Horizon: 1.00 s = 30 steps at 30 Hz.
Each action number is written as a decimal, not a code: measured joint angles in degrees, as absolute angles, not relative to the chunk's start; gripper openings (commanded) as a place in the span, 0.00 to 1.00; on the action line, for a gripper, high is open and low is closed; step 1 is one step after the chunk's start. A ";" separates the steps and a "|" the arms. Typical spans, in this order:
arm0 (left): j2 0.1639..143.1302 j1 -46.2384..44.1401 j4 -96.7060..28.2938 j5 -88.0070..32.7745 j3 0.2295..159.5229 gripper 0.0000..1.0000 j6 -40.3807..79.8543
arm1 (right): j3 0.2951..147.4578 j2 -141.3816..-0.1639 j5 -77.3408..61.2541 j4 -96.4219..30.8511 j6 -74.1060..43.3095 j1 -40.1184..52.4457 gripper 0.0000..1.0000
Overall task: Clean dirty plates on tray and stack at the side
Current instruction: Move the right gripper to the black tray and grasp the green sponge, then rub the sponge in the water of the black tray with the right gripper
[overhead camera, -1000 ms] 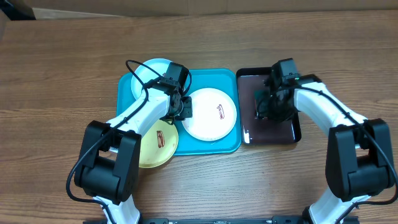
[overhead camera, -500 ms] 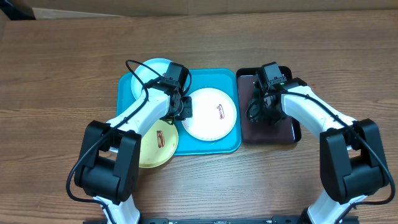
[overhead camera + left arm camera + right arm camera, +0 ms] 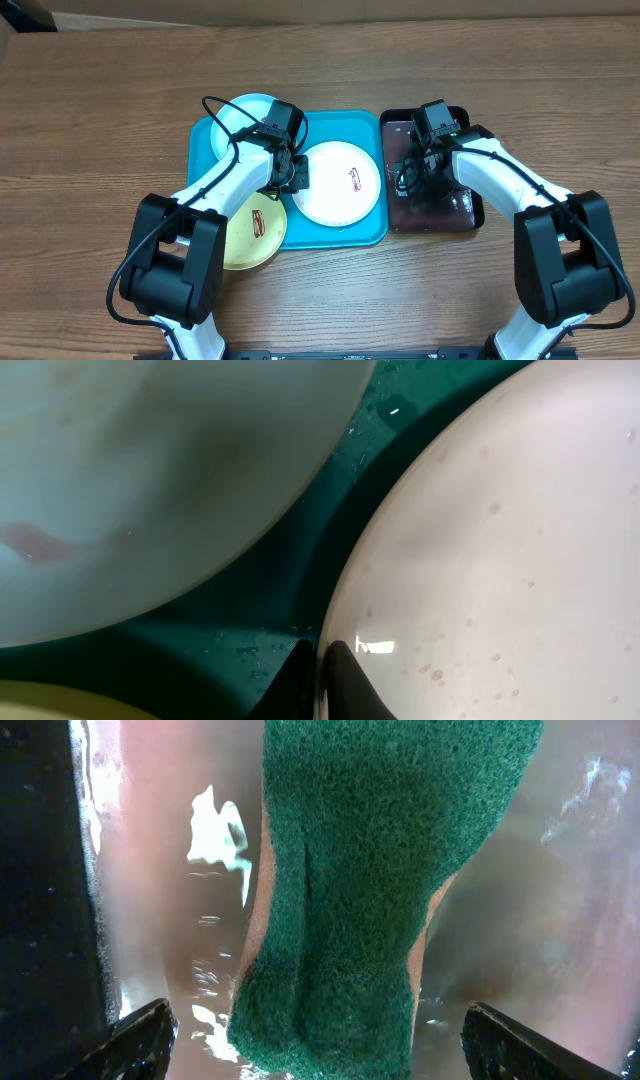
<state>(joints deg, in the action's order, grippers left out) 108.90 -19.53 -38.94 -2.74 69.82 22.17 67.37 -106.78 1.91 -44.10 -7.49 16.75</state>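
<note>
White plate (image 3: 340, 185), in the turquoise tray (image 3: 330, 128) right of the cyan plate (image 3: 240, 118) and yellow-green plate (image 3: 255, 232), is pinched at its left rim by the closed left gripper (image 3: 322, 678), while a green sponge (image 3: 370, 870) in the black tray (image 3: 455, 218) is straddled by the wide-open right gripper (image 3: 330, 1038).

The left hand (image 3: 321, 680) has its two dark fingertips close together on the rim of the white plate (image 3: 500, 540), which fills the right side. On the left lies the light cyan plate (image 3: 150, 470) with a faint pinkish smear (image 3: 35, 543). Between them shows the wet tray (image 3: 270, 590). A bit of the yellow-green plate (image 3: 60, 705) shows in the lower left corner.
</note>
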 measured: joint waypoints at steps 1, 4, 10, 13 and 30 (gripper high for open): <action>108.90 -19.53 -38.94 -2.74 69.82 0.08 22.17 | 67.37 -106.78 1.93 -43.90 -7.51 16.75 0.93; 108.90 -19.53 -38.94 -2.74 69.82 0.08 22.17 | 67.26 -106.78 1.91 -42.48 -7.53 16.75 0.93; 108.90 -19.53 -38.94 -2.74 69.82 0.08 22.17 | 65.01 -106.78 1.93 -38.44 -7.51 16.75 0.11; 108.90 -19.53 -38.94 -2.74 69.82 0.08 22.17 | 64.38 -106.78 1.96 -37.43 -7.86 16.75 0.82; 108.90 -19.53 -38.94 -2.72 69.82 0.08 22.17 | 64.38 -106.78 4.73 -30.89 -8.34 13.67 0.09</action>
